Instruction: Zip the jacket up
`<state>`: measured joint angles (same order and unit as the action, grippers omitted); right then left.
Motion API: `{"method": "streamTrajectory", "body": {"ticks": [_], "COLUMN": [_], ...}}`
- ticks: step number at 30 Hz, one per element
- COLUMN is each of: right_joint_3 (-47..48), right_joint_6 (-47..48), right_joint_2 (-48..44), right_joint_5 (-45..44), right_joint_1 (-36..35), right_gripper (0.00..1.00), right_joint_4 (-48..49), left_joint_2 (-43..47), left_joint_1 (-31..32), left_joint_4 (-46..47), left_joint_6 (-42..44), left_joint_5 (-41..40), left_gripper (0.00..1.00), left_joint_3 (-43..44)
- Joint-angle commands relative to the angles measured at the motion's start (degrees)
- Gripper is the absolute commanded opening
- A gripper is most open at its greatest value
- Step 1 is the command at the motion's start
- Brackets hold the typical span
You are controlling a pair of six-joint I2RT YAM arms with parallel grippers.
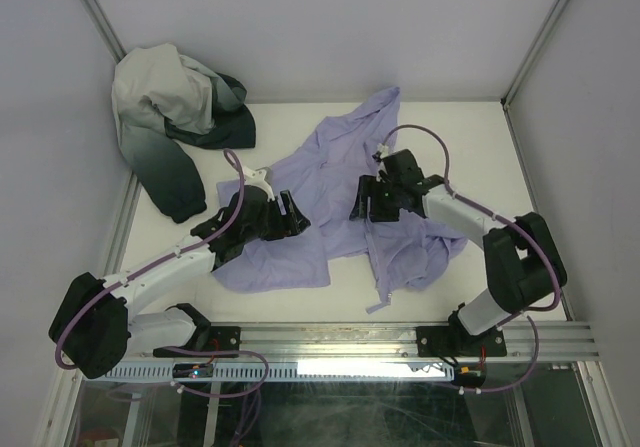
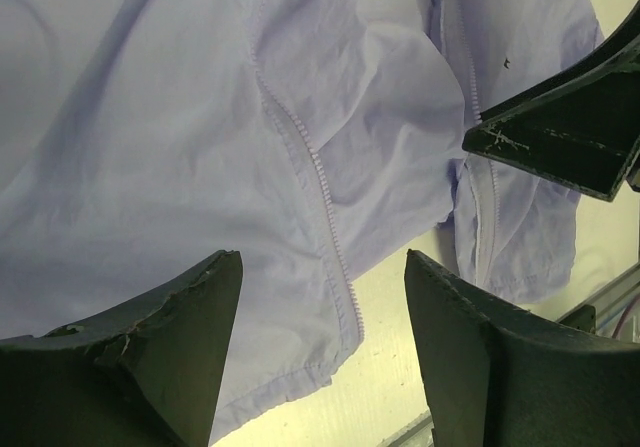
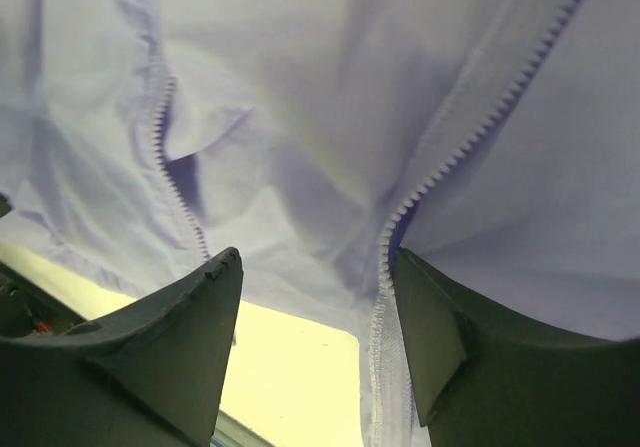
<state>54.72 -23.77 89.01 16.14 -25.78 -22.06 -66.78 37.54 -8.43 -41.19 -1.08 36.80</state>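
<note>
The lavender jacket [image 1: 340,182] lies spread and wrinkled in the middle of the table, its front open. My left gripper [image 1: 292,217] is open above the jacket's left panel; in the left wrist view its fingers [image 2: 170,337] straddle the left zipper edge [image 2: 325,217] near the hem corner. My right gripper [image 1: 366,201] is open over the jacket's middle; in the right wrist view one zipper row [image 3: 175,187] runs on the left and another [image 3: 450,157] passes close by the right finger [image 3: 470,347]. Neither gripper holds anything.
A white-and-dark-green garment [image 1: 180,117] lies bunched at the back left corner. Walls enclose the table on three sides. An aluminium rail [image 1: 400,342] runs along the near edge. Bare table [image 2: 400,367] shows between the two jacket panels.
</note>
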Motion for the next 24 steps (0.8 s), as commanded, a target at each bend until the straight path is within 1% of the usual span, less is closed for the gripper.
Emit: {"method": "streamTrajectory", "body": {"ticks": [1,8,12,16,17,21,24], "right_joint_3": [3.9,8.2,10.8,13.2,14.1,17.6,19.7], "right_joint_6": [-3.0,-3.3,-2.2,-0.6,0.1,4.0,5.7], "right_joint_2": [1.9,7.6,11.2,11.8,11.3,8.1,6.3], "right_joint_5": [0.4,-0.1,0.7,4.4,4.2,-1.8,-7.4], "right_joint_1": [-4.2,-11.2,-12.0,-11.9,-11.9,-10.9,-8.0], "right_gripper": [0.64,0.63,0.63,0.65,0.66,0.67,0.67], "right_joint_4": [4.6,5.6,4.1,3.9,3.2,-0.7,-2.3], "left_joint_2": [1.5,1.1,0.8,0.7,0.7,1.3,1.7], "left_joint_1": [0.5,1.1,1.3,1.6,1.7,2.1,2.3], "left_joint_4": [3.1,3.5,3.9,4.4,4.5,4.8,5.2], "left_joint_6": [-0.9,-1.4,-1.5,-1.7,-1.8,-2.1,-2.2], "left_joint_5": [0.8,0.9,1.1,1.2,1.3,1.5,1.2], "left_gripper": [0.68,0.68,0.68,0.68,0.68,0.67,0.67], "left_joint_3": [-0.2,-0.8,-0.9,-1.1,-1.1,-0.9,-1.2]}}
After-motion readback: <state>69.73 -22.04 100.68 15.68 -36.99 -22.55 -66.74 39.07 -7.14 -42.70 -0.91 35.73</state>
